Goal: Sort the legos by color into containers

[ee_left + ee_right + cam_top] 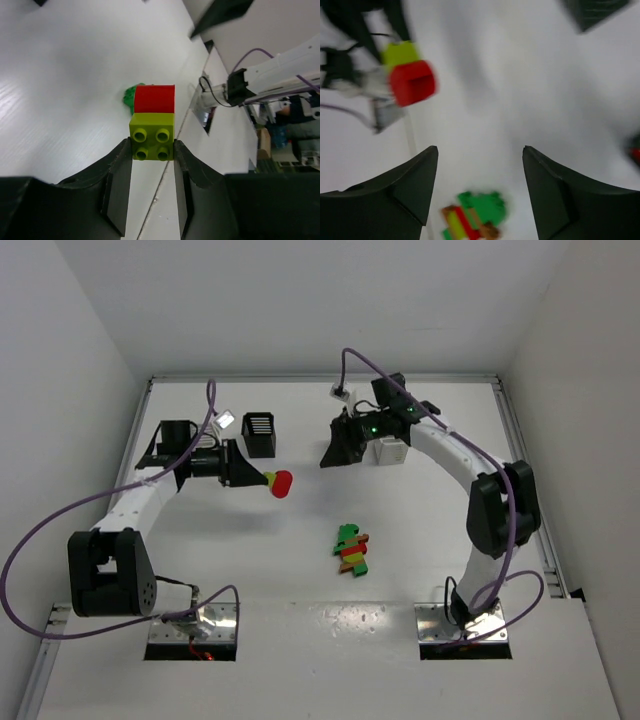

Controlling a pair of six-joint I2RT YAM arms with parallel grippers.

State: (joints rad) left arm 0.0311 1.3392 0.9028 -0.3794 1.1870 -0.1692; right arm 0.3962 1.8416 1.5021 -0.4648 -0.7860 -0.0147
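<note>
Yellow-green lego [152, 136], red one [155, 99] attached, clamped in left claw [152, 146]; right claw [480, 151] apart

Table: you have a flat white tabletop [250, 560].
Middle: your clump of green, red, yellow-green and orange-brown plastic bricks [351, 550] lies here.
Far side: a black slatted square bin [260, 434] stands left, a white square bin [390, 451] right.
</note>
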